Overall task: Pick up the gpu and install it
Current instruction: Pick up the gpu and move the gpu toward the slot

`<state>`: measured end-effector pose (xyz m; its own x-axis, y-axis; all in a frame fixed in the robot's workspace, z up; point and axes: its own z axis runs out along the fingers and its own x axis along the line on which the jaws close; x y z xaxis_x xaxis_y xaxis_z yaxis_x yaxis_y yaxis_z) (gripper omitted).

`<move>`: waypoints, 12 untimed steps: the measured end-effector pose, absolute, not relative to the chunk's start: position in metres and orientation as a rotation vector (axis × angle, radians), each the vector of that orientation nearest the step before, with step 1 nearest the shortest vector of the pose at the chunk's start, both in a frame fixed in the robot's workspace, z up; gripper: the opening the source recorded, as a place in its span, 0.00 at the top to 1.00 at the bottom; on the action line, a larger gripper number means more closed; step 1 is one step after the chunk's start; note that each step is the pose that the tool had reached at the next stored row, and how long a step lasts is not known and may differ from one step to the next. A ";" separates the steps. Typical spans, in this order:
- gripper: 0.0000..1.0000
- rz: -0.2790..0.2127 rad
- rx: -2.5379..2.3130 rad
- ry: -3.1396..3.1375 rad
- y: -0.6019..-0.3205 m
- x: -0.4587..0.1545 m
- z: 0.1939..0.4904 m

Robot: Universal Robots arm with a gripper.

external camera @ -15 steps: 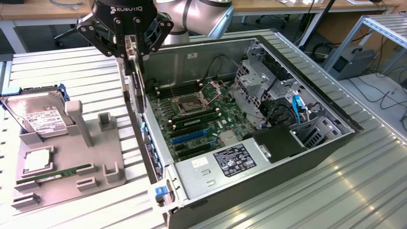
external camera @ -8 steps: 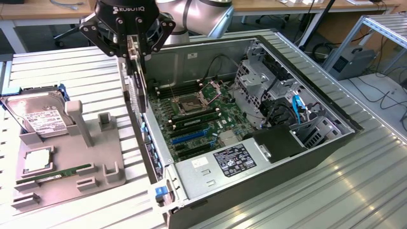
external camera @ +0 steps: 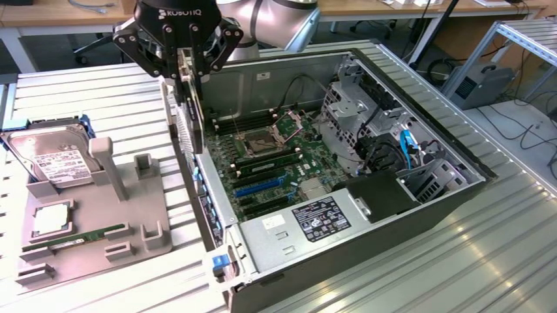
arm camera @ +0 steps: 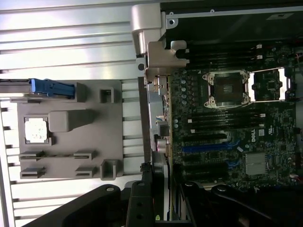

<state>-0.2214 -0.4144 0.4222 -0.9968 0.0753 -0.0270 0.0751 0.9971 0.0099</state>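
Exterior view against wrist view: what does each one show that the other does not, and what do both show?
Exterior view: the power supply, the drive cage, the hard drive's white label. Wrist view: the metal port blocks at the edge of the motherboard. Both: the pincer shut on the upright gpu, the motherboard, the grey tray.

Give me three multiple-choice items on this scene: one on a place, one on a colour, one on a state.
1. Where is the hard drive? A on the floor; B on the grey tray, exterior view's left; C on a chair.
2. What colour is the long expansion slot on the motherboard? A red; B yellow; C blue.
3. How is the gpu? A seated in the slot; B held upright by the gripper; C flat on the tray.
Answers: 1 B, its labelled body lies on the tray; 2 C, it stands out blue among black slots; 3 B, the gripper clamps its top edge.
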 end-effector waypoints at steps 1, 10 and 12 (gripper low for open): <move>0.73 0.014 0.117 3.112 -0.414 -0.221 0.422; 0.73 0.014 0.117 3.112 -0.414 -0.215 0.421; 0.73 0.014 0.117 3.112 -0.414 -0.214 0.421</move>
